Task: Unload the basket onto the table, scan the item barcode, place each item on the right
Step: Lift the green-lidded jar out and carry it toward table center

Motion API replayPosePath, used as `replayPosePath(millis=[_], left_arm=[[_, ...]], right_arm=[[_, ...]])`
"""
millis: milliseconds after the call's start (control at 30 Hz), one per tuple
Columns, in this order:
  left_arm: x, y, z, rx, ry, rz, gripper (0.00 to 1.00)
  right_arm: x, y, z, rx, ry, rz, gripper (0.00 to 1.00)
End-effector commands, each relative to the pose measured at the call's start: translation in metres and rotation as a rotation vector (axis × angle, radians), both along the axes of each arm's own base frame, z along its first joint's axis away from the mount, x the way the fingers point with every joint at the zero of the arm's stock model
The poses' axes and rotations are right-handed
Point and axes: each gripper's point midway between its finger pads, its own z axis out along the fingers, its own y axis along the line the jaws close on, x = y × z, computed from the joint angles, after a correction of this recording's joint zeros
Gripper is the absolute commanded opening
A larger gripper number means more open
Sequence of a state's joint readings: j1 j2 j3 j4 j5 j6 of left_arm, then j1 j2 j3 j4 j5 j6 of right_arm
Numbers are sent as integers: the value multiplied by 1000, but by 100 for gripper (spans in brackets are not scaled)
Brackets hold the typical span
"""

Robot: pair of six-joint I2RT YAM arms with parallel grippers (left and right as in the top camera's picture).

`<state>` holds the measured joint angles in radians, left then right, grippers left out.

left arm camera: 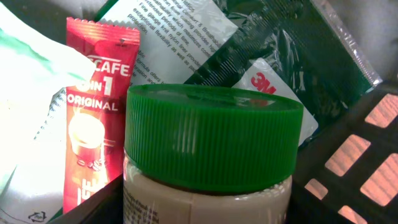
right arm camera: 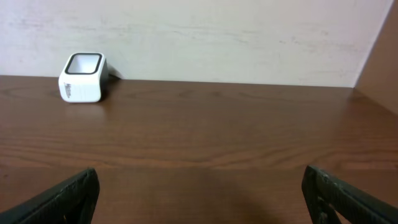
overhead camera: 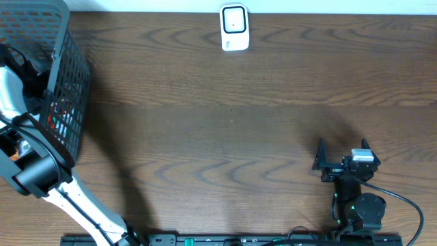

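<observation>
Left pincer (overhead camera: 29,67) is just over half open, most likely gripping the jar with the green cap (left arm camera: 214,137) dead ahead, right pincer (overhead camera: 343,150) gaping, empty.

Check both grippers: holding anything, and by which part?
Right gripper is open and empty over the table. Left gripper is inside the basket; the green-lidded jar sits right before its camera, and is most likely held.

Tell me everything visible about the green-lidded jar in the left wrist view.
Jar on its side filling the close-up: a ribbed green plastic screw lid, closed, over a pale body with small print. It lies inside the dark mesh basket, in front of a red coffee sachet and a green 3M packet. Its base is out of frame.
</observation>
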<state>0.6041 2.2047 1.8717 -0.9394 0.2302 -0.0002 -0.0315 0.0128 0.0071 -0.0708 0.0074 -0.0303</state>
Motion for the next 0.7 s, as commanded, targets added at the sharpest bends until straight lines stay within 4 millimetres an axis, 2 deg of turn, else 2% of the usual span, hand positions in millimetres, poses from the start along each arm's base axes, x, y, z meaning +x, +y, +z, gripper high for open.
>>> replayPosePath(millis=[0, 167, 267, 367, 467, 667], left_arm=[[7, 5, 23, 37, -48, -3, 59], [10, 7, 61, 86, -119, -3, 59], [9, 8, 95, 138, -180, 0, 59], [7, 8, 135, 196, -260, 2, 59], [1, 3, 185, 263, -358, 3, 59], [-26, -14, 280, 391, -549, 30, 59]], right_arm=[[0, -2, -2, -4, 6, -9, 99], [0, -2, -2, -4, 6, -9, 99], [0, -2, -2, -4, 6, -9, 99], [0, -2, -2, -4, 6, -9, 99], [0, -2, -2, -4, 7, -9, 99], [0, -2, -2, -4, 7, -9, 99]])
